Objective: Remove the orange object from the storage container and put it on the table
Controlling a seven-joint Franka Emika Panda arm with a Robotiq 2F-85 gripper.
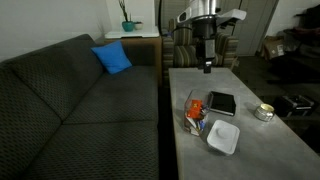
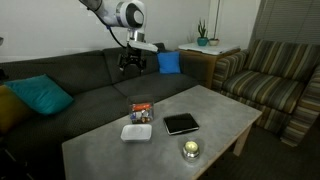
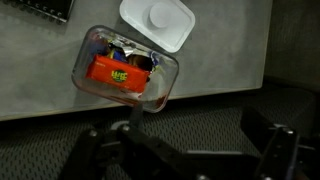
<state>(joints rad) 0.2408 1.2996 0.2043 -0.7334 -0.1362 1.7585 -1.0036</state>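
Wrist view: tool (image 3: 185,142) wide open and empty, well apart from storage container (image 3: 80,72).

Home living room: dark sofa (image 1: 70,110), striped armchair (image 2: 270,75), low grey table (image 2: 225,115)

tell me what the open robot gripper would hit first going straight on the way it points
Probably the clear plastic storage container or the matte grey table right by it: the gripper hangs above them, pointing mostly down. Depth is unclear.
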